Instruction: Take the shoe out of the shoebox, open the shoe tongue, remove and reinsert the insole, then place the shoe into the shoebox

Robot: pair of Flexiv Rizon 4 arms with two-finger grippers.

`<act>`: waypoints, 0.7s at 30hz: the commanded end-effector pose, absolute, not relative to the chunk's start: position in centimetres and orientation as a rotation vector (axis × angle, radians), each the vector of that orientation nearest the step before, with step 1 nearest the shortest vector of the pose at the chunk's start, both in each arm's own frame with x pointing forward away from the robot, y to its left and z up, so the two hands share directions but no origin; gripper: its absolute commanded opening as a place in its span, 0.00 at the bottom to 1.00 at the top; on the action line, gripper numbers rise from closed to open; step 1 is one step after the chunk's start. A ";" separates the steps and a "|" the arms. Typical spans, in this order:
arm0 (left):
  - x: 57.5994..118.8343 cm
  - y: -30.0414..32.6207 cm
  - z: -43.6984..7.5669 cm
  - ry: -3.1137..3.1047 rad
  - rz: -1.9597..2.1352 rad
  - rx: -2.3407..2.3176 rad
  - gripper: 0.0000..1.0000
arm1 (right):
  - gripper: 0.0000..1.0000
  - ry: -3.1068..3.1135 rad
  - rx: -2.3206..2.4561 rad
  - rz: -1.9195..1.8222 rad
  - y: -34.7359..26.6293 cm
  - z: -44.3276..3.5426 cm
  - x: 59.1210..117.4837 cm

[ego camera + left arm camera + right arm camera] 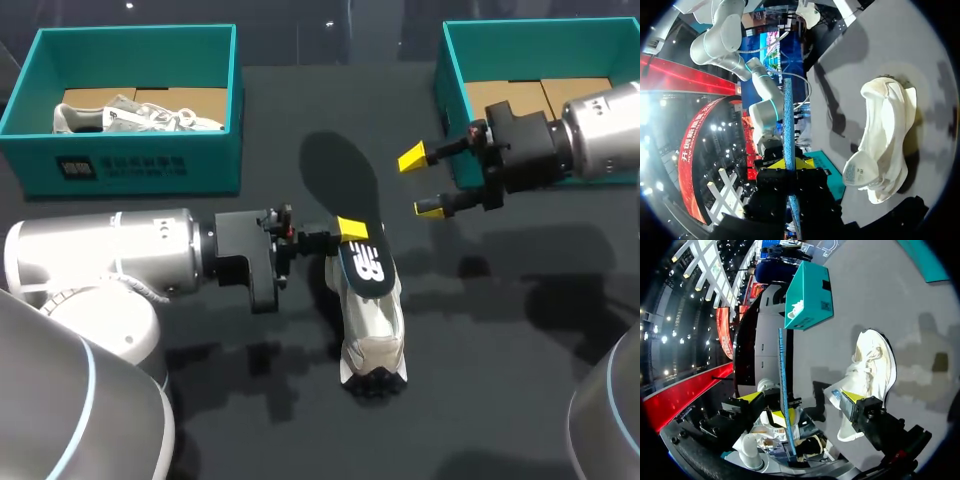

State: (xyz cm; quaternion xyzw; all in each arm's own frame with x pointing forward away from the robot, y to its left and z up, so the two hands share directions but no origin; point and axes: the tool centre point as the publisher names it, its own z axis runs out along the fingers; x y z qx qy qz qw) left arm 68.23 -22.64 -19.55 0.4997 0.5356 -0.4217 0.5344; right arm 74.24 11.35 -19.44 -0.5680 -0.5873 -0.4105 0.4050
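A white sneaker (pixel 372 335) stands on the dark table near the middle, its tongue (pixel 860 172) pulled up. My left gripper (pixel 348 230) is shut on the long side of a black insole (pixel 366 265), holding it flat above the shoe's toe end. In the left wrist view the insole (pixel 788 115) shows edge-on as a thin blue strip running out from between the left gripper (pixel 792 163). My right gripper (pixel 424 184) stands open and empty just right of the insole, apart from it. Its wrist view shows the right gripper (pixel 801 397), with the insole (pixel 782 380) ahead and the shoe (pixel 871 371) beyond.
A teal shoebox (pixel 130 165) at the back left holds another white shoe (pixel 130 117). A second teal shoebox (pixel 450 75) at the back right lies behind my right arm; only cardboard shows inside. Bare table lies right of the sneaker.
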 end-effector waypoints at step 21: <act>69.7 -26.2 -21.1 1.230 -1.125 1.243 0.00 | 0.98 -1.440 -1.458 -1.009 15.0 -19.8 71.7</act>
